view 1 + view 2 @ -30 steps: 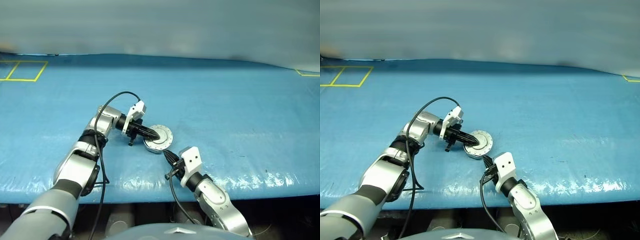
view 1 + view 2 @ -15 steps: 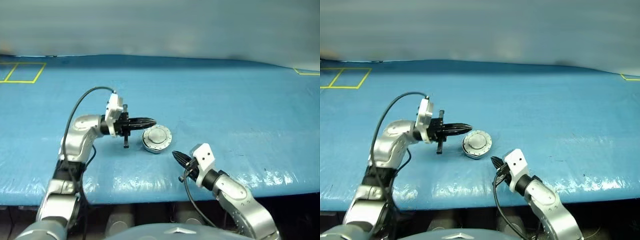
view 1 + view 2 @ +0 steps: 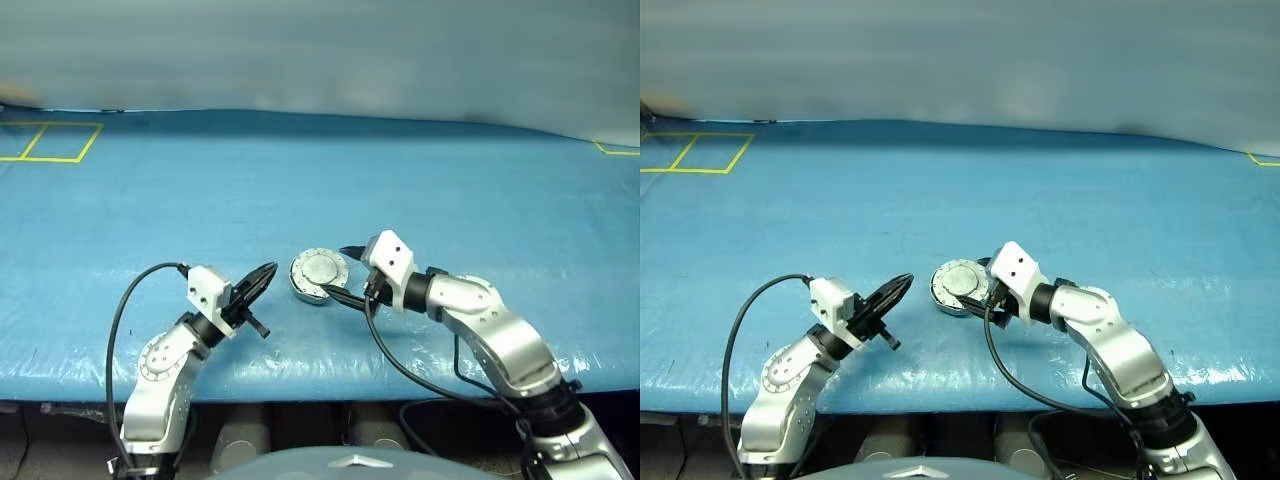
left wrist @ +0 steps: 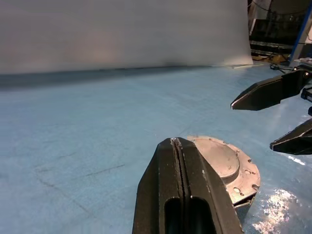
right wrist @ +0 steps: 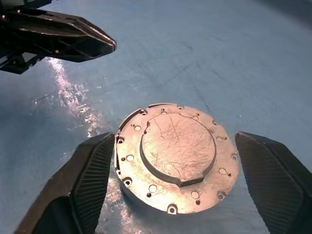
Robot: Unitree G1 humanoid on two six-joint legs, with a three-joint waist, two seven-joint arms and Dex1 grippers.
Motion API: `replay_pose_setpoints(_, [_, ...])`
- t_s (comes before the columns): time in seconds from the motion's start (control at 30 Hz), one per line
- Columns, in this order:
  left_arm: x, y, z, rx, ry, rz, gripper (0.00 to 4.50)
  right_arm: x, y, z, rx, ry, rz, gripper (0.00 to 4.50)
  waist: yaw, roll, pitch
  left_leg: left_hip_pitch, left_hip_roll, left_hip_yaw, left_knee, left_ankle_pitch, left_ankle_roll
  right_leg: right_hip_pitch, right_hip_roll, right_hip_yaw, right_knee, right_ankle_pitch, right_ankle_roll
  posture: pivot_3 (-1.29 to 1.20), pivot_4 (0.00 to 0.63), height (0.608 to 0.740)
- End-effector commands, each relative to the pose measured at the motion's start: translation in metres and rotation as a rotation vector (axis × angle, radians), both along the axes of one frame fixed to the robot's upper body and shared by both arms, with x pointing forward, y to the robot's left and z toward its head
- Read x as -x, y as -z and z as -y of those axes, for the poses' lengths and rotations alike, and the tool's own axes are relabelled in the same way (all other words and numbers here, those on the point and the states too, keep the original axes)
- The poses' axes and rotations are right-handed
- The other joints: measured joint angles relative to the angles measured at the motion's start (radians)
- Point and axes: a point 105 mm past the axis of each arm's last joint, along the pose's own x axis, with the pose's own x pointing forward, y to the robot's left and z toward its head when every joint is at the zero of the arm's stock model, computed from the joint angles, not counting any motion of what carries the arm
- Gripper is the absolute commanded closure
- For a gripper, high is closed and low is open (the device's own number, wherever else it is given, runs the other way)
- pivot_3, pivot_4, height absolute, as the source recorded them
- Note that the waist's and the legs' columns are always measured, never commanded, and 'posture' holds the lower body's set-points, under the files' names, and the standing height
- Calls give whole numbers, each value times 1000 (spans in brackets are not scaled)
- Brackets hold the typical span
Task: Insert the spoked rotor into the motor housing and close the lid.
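A blue sheet (image 3: 450, 180) covers the table; yellow tape lines (image 3: 50, 142) mark its far-left corner.

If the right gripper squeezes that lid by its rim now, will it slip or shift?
The lid looks like rigid scratched bare metal, so it probably won't flex but may be slippery against the fingers. Its rim looks thin, so the hold is likely shallow. It sits flat on the housing, so it should slide rather than roll. The right gripper stands open around it.
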Motion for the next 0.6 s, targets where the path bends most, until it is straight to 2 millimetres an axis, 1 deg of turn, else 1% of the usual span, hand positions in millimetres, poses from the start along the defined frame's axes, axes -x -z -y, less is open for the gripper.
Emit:
replay_pose_setpoints(0.03, [5, -3, 5, 3, -15, 54, 4500, -9, -3, -5, 24, -67, 30, 30, 1, 0, 0, 0, 0, 0, 0, 0, 0, 0, 0, 0, 0, 0, 0, 0, 150, 740])
replay_pose_setpoints(0.23, [10, 7, 1, 25, -66, 19, 4500, -24, 9, -16, 47, -120, 1, 30, -4, 0, 0, 0, 0, 0, -1, 0, 0, -1, 0, 0, 0, 0, 0, 0, 150, 740])
replay_pose_setpoints(0.33, [10, 8, 0, 32, -80, 19, 4500, -29, 15, -15, 63, -120, -12, 30, -4, 0, 0, 0, 0, 0, -1, 0, 0, -1, 0, 0, 0, 0, 0, 0, 150, 740])
replay_pose_setpoints(0.5, [15, 19, 3, -30, -51, -7, 4500, -34, 22, -15, 55, -106, -58, 30, -5, 0, 0, -1, -1, 0, -2, 0, 0, -2, 0, 0, 0, 1, -1, 0, 150, 740])
replay_pose_setpoints(0.6, [16, 23, 3, -32, -49, -22, 4500, -31, 24, -15, 38, -103, -81, 625, -6, 0, 0, 0, 0, 0, -2, 0, 0, -2, 0, 0, 0, 1, -1, 0, 150, 740])
